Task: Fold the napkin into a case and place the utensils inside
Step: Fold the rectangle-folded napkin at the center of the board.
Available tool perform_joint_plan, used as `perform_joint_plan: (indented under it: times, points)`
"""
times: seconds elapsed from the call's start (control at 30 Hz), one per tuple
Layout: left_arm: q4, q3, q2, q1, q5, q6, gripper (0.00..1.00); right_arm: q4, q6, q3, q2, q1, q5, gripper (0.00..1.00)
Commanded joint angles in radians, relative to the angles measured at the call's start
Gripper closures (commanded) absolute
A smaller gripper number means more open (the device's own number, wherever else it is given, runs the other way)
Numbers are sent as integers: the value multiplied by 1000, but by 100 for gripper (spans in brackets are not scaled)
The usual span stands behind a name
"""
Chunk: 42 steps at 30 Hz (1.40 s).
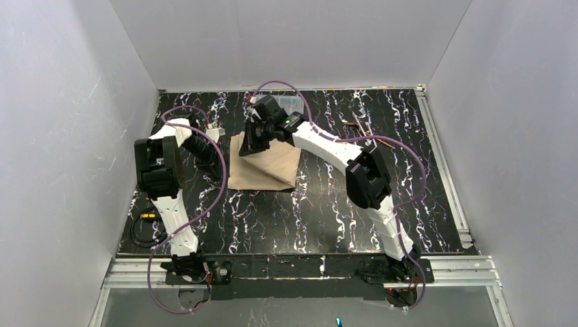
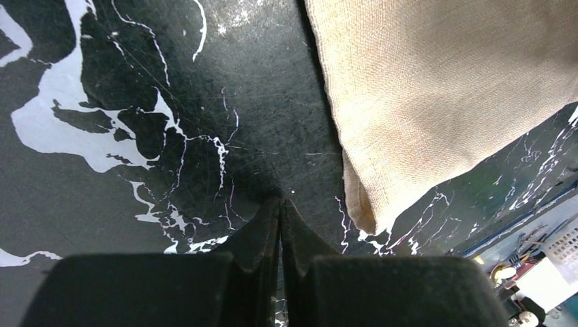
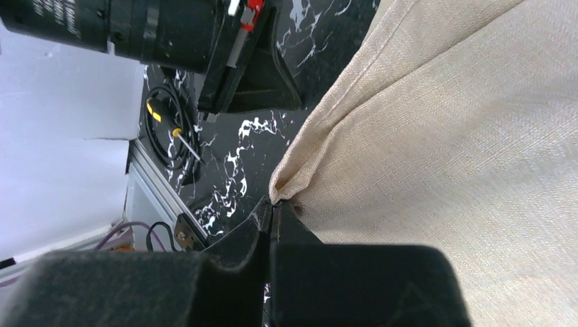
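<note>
The beige napkin [image 1: 266,170] lies partly folded at the table's middle, a diagonal crease across it. My right gripper [image 1: 251,148] is over its far left part, shut on a doubled corner of the napkin [image 3: 436,136]; the jaws meet at the pinch point [image 3: 272,204]. My left gripper [image 1: 217,146] sits just left of the cloth, shut and empty [image 2: 281,201], its tips on the bare marble, with a rolled napkin corner [image 2: 364,218] close on its right. Thin copper utensils [image 1: 361,129] lie at the far right, behind the right arm.
A clear plastic box [image 1: 293,103] stands at the far edge behind the right wrist. A coiled black cable [image 1: 143,225] lies at the near left. White walls close three sides; an aluminium rail [image 1: 300,269] runs along the near edge.
</note>
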Motion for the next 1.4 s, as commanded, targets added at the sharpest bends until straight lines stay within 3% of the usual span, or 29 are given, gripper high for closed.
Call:
perform_joint_plan:
  times: [0.0,0.3,0.57,0.6,0.73,0.9,1.0,1.2,1.37]
  points:
    - [14,-27,5,-3,10,-2,100,53,9,-14,35,37,-64,99]
    - [14,-30,5,-3,18,-15,100,67,25,54,127,69,-106,99]
    - [15,-37,8,0,19,-13,100,51,-2,2,144,94,-117,98]
    - [15,-38,8,0,19,-13,100,55,-3,-3,146,94,-118,95]
    - [9,-25,-1,10,22,-19,100,64,-3,7,180,93,-147,62]
    - [-57,42,-31,37,53,-13,100,-27,-36,141,225,80,-195,47]
    - [-117,104,-55,48,72,-2,99,-23,-39,146,162,35,-239,42]
    - [-176,183,-106,51,129,-26,98,62,-42,-62,-63,-138,-274,50]
    - [-212,207,-124,11,184,-38,98,192,-29,-348,-177,-246,-368,68]
